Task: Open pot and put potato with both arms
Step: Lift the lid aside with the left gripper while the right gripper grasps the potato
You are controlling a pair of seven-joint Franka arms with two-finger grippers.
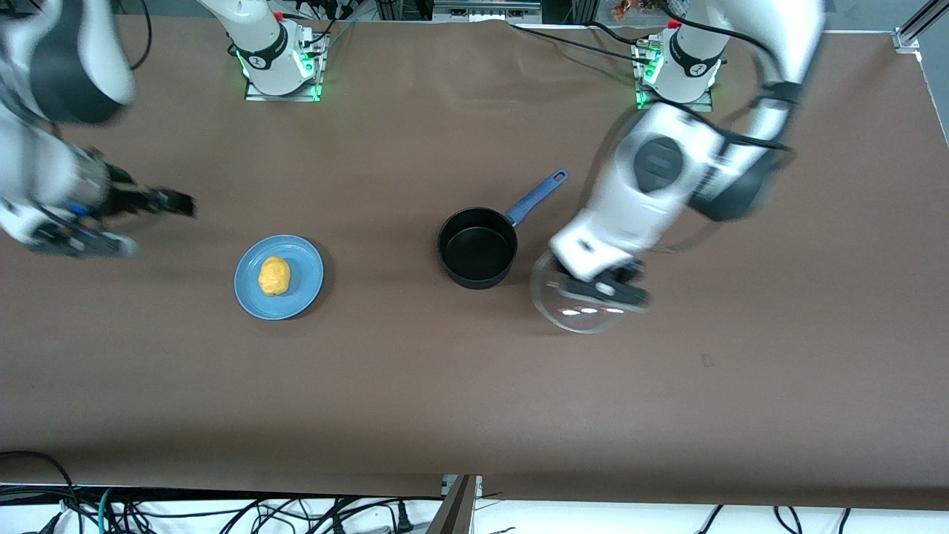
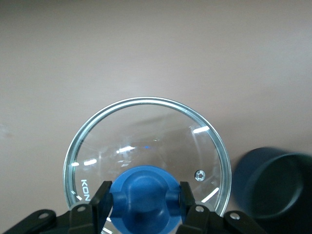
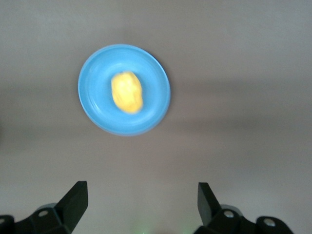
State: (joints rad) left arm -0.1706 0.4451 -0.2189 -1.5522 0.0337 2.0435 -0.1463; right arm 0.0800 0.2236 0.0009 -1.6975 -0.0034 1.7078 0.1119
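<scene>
The black pot (image 1: 478,247) with its long blue handle (image 1: 537,195) stands open mid-table; it shows at the edge of the left wrist view (image 2: 278,185). My left gripper (image 1: 602,289) is shut on the blue knob (image 2: 144,192) of the clear glass lid (image 1: 580,305) and holds it beside the pot, toward the left arm's end, high over the table; the lid's rim shows in the left wrist view (image 2: 146,100). The yellow potato (image 1: 274,275) lies on a light-blue plate (image 1: 300,263); it also shows in the right wrist view (image 3: 127,91). My right gripper (image 1: 174,202) is open and empty in the air, toward the right arm's end from the plate.
Brown table cloth all round. The arm bases (image 1: 278,55) stand along the table's edge farthest from the front camera. Cables hang below the table edge nearest the front camera.
</scene>
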